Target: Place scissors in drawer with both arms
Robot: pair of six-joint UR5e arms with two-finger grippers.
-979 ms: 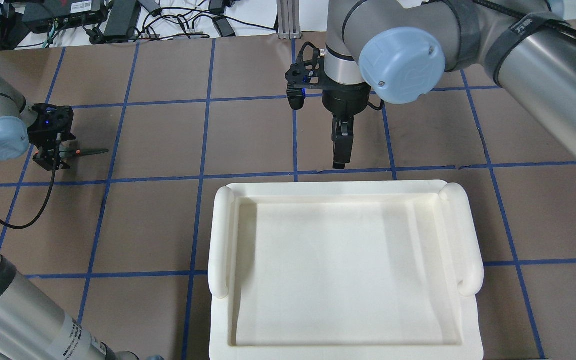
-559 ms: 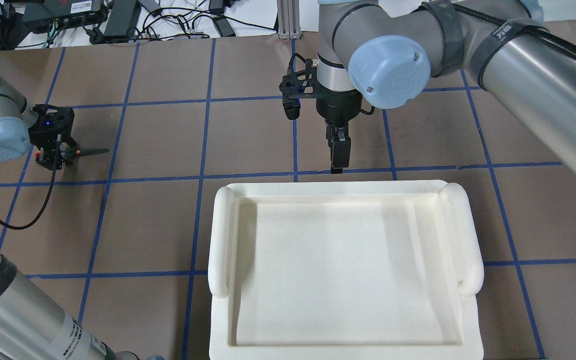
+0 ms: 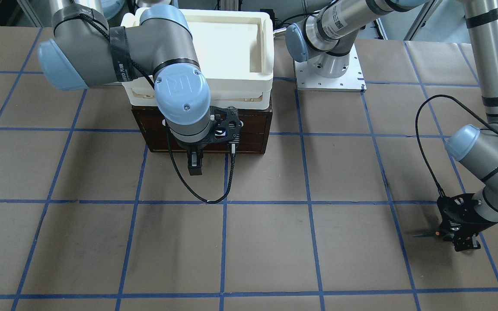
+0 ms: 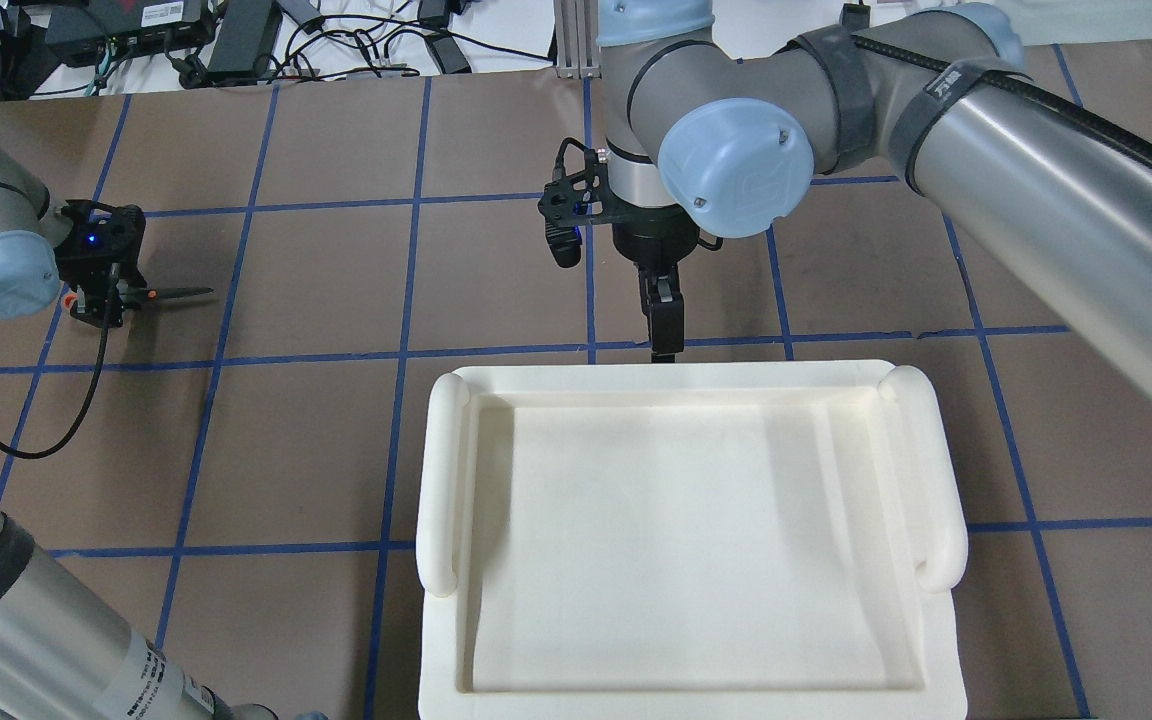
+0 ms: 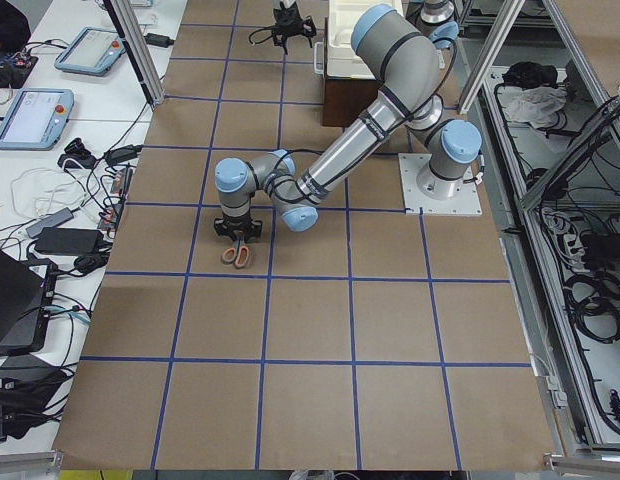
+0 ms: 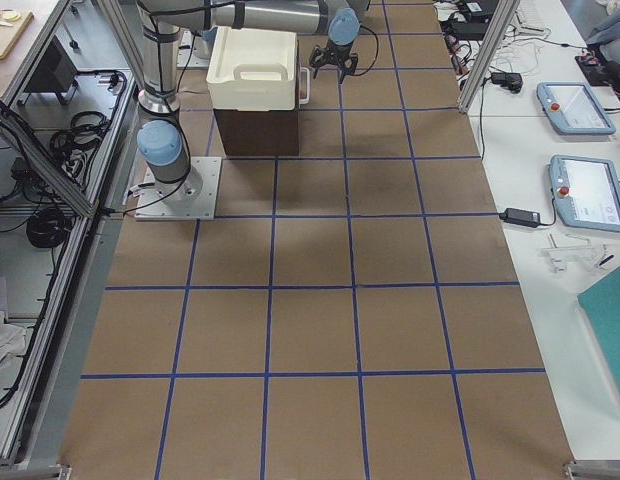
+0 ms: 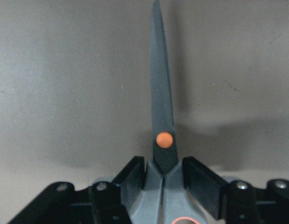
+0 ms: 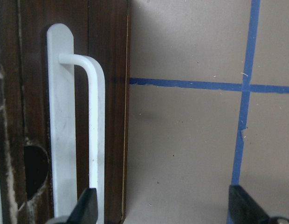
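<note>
The scissors are at the table's far left, blades closed, but at the right in the front view. My left gripper is shut on them just behind the orange pivot dot, low over the table. The dark brown drawer is shut, under the white bin. My right gripper is open in front of it. In the right wrist view its fingers stand wide apart, one beside the white bar handle. In the overhead view the right gripper hangs just beyond the bin's far edge.
A cream-white bin sits on top of the drawer cabinet and hides it from above. A black cable loops from the right wrist down and back up to the gripper. The left arm's base plate stands beside the cabinet. Electronics and cables lie beyond the far edge.
My right arm has swung left and its gripper has come closer to the drawer front. My left gripper has closed on the scissors.
</note>
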